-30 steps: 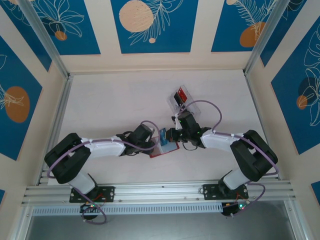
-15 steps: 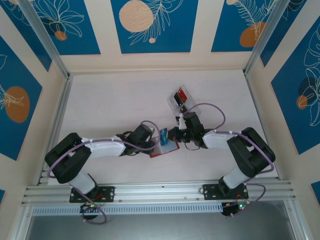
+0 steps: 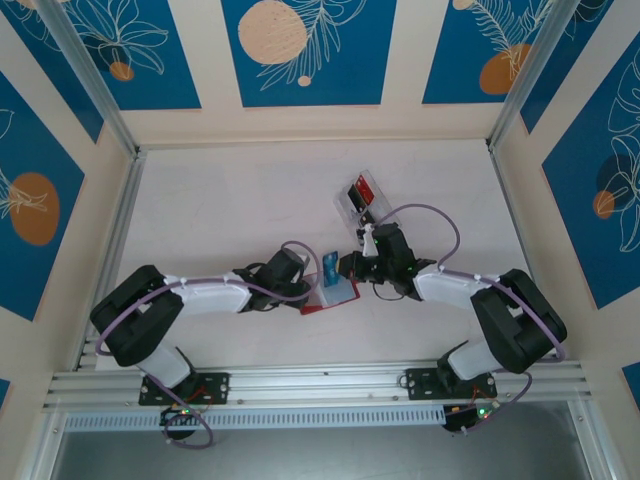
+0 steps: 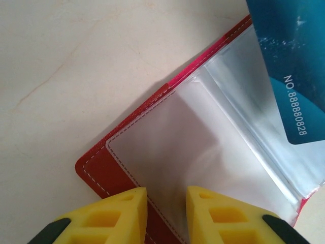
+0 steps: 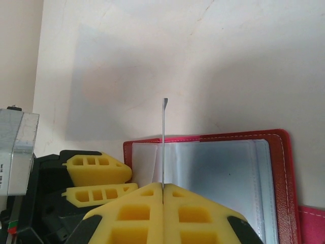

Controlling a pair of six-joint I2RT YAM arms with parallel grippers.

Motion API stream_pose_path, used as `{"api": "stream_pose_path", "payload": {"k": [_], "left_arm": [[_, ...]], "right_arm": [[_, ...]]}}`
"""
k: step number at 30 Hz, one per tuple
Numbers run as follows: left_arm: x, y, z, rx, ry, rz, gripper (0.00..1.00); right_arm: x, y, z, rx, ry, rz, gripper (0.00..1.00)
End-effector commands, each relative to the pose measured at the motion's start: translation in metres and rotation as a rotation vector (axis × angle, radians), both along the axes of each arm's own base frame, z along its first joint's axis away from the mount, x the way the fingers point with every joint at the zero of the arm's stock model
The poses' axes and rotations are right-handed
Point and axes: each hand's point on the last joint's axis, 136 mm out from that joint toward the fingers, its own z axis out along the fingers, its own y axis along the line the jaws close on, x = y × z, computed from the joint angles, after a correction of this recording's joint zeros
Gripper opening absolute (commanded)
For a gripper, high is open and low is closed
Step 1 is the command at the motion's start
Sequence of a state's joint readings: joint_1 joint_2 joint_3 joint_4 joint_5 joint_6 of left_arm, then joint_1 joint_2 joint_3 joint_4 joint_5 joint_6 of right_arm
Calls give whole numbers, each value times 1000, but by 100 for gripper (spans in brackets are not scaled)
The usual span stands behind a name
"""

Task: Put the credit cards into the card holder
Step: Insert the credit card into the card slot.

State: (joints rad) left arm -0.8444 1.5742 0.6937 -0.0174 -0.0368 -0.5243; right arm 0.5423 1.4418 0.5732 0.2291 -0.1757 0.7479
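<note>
Table (image 3: 220,200): pale, bare top; both arms reach in to meet near its middle.
Left arm (image 3: 200,297): folded low, with the forearm lying almost flat and running rightward to the left edge of the card holder.
Right arm (image 3: 470,290): elbow bent out to the right, forearm running leftward and low, wrist over the right side of the card holder.
Card holder (image 3: 335,297): red and lying open and flat between the two wrists, clear sleeves facing up.
Clear tray (image 3: 347,207): sits behind the right wrist, apart from the card holder.
Left gripper (image 4: 166,206): yellow fingers a little apart with a narrow gap between them, tips over the corner of the card holder's (image 4: 101,168) cover; whether they press on it cannot be told.
Right gripper (image 5: 163,185): fingers pressed together, pinching the teal-blue card.
Teal-blue card (image 5: 163,132): stands on edge above the open sleeves; in the left wrist view its corner (image 4: 289,61) overlaps a sleeve.
Red card (image 3: 366,187) and black card (image 3: 354,192): lie side by side in the clear tray.
</note>
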Motion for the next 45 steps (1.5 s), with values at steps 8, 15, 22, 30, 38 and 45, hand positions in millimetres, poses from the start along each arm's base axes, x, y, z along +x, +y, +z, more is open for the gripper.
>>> {"api": "stream_pose_path", "payload": {"k": [8,15,22,30,38,45], "left_arm": [[-20,16,-32,75,101,-2,25],[-20,16,-33,74,103,-2,25],[-21,16,-34,73,104,-3,25],[-21,15,-33,70,103,-4,26],[-20,15,-33,70,101,-3,25],[-20,16,-33,74,99,-2,28]], "right_arm": [[-2,13,-9,2,31,38,0],[-2,20,-6,42,39,53,0],[-1,21,-1,55,29,54,0],[-2,27,-7,70,54,73,0],[-10,27,-21,59,87,74,0],[-22,18,-30,30,109,65,0]]}}
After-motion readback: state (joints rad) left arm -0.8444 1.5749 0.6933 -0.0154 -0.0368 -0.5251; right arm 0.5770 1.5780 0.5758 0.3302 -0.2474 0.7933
